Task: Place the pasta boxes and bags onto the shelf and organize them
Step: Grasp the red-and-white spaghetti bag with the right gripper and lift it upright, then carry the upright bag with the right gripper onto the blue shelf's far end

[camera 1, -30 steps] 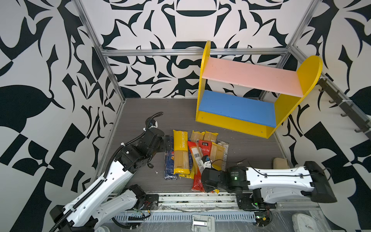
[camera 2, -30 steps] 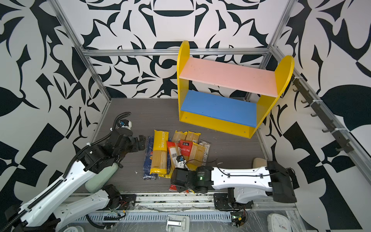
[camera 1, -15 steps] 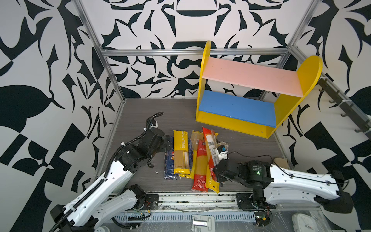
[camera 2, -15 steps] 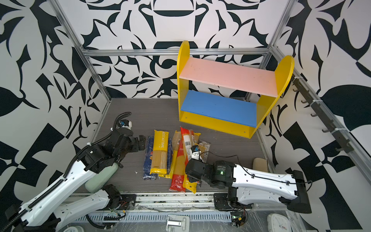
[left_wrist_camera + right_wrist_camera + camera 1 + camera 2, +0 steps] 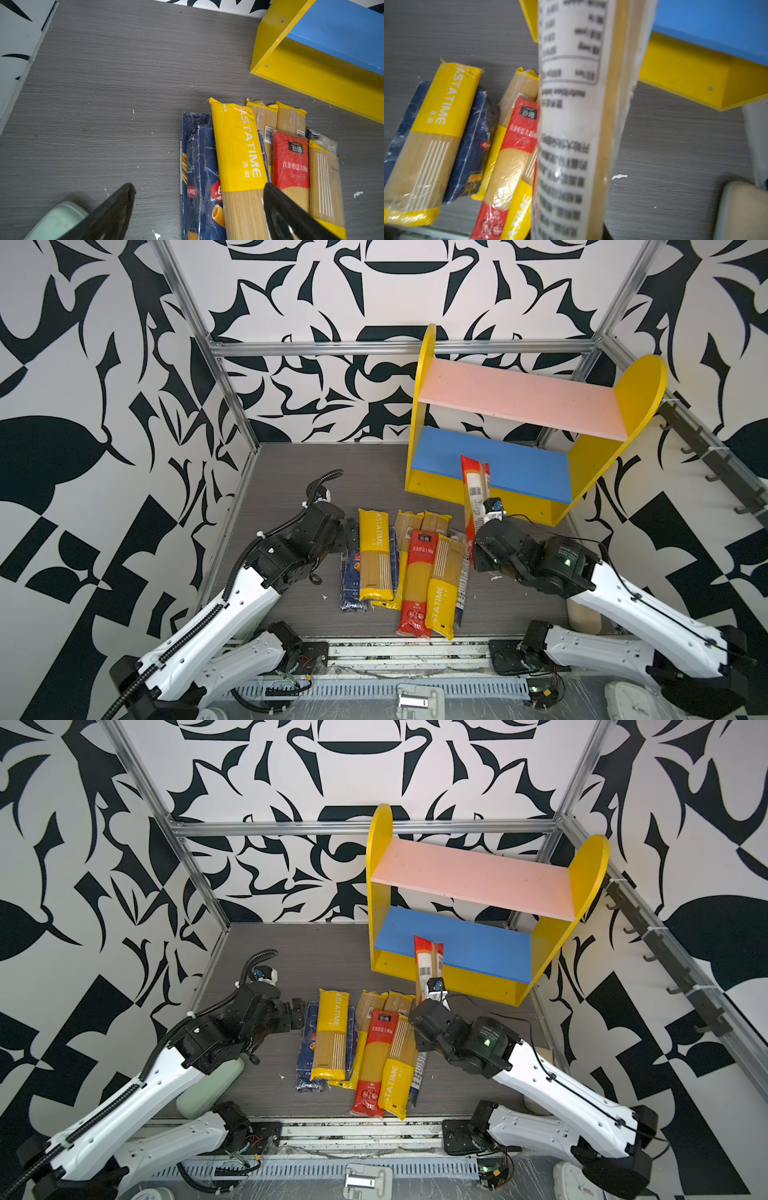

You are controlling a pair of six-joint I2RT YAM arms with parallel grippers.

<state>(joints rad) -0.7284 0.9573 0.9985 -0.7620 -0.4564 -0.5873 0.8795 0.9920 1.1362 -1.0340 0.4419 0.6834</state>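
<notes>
Right wrist view is filled down the middle by the red-ended spaghetti bag [image 5: 571,124]. It runs straight away from the camera with its white printed label turned to the lens, and the fingers of the hand are hidden here. In both top views the right hand [image 5: 474,541] is closed narrow on the near part of this bag. The bag stands out of the hand toward the far side, lifted off the bench [image 5: 291,464] and tilted. Its far red end shows in front of the blue lower board [image 5: 528,477] of the shelf [image 5: 627,406], a little left of the board's middle. Whether it touches the board or the yellow base, I cannot tell.

The left hand [image 5: 351,531] is open wide and holds nothing. It hangs at the far left corner of the pile. In the left wrist view the dark blue boxes [image 5: 199,166] and a yellow-ended bag [image 5: 236,145] lie between its two black fingers [image 5: 116,207], below them.

The other packs lie flat on the bench, side by side, to the left of the right hand. The dark blue boxes are leftmost and the yellow-ended bag lies on top of them. Further right come the second red bag [image 5: 417,585] and another yellow bag [image 5: 444,580], just beside the right hand.
</notes>
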